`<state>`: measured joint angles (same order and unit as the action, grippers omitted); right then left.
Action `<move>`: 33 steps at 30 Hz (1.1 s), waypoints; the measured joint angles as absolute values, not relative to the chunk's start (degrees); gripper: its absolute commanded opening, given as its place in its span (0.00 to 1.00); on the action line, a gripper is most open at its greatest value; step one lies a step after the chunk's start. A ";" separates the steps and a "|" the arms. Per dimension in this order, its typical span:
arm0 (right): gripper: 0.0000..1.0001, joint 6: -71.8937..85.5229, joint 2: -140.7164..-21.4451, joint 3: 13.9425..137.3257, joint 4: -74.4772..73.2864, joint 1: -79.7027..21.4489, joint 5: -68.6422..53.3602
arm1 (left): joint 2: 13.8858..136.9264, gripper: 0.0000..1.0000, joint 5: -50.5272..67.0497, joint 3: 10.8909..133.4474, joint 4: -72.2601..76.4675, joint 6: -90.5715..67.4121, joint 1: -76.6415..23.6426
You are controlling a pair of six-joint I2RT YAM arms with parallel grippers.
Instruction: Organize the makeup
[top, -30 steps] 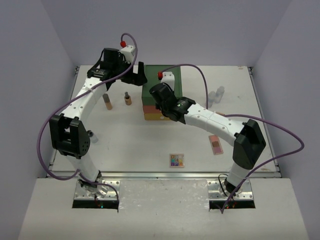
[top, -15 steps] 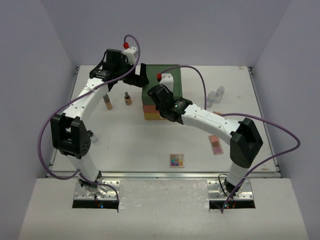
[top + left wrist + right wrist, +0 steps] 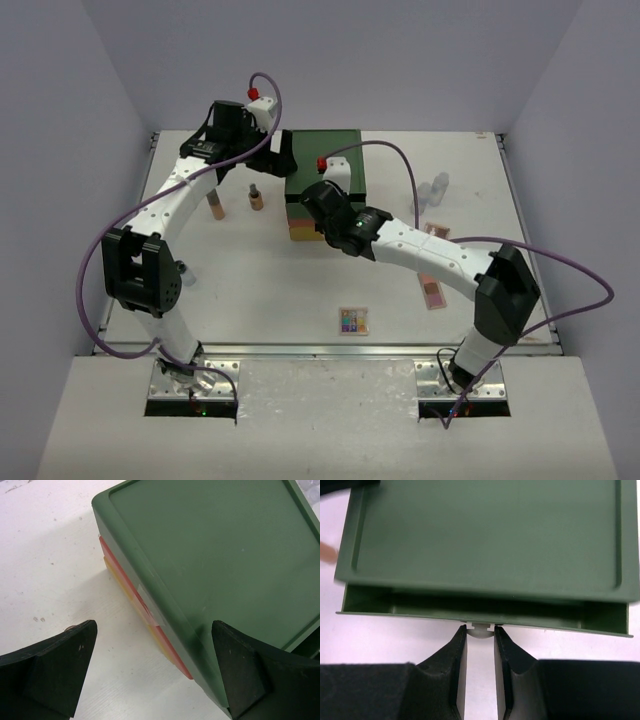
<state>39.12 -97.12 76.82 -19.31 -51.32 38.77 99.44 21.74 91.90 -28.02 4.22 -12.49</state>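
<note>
Right hand (image 3: 480, 632), just drawn in, now pinches small pale knob (image 3: 480, 628) of top green drawer (image 3: 470, 611), ajar, in green-topped plastic three-drawer box (image 3: 322, 175); left hand (image 3: 150, 665) spread at box's 10 o'clock; square multicolour eyeshadow palette (image 3: 353, 321) unstowed at white desk (image 3: 260, 280) 6 o'clock.

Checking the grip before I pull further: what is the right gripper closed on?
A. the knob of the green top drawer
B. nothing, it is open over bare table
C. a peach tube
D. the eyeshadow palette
A: in the right wrist view the right gripper has its two fingers pinched on the small pale knob at the front of the green top drawer, which stands slightly open.
</note>
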 measured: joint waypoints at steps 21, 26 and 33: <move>0.60 39.40 -82.73 62.54 -23.82 -59.15 33.81 | 99.61 1.00 20.71 91.81 -28.07 6.06 -12.49; 0.69 37.56 -81.27 60.57 -25.09 -59.40 31.61 | 99.61 1.00 20.63 91.81 -28.10 7.23 -12.49; 0.76 29.06 -74.97 58.73 -25.57 -59.40 23.41 | 99.61 1.00 20.57 91.81 -28.45 8.63 -12.49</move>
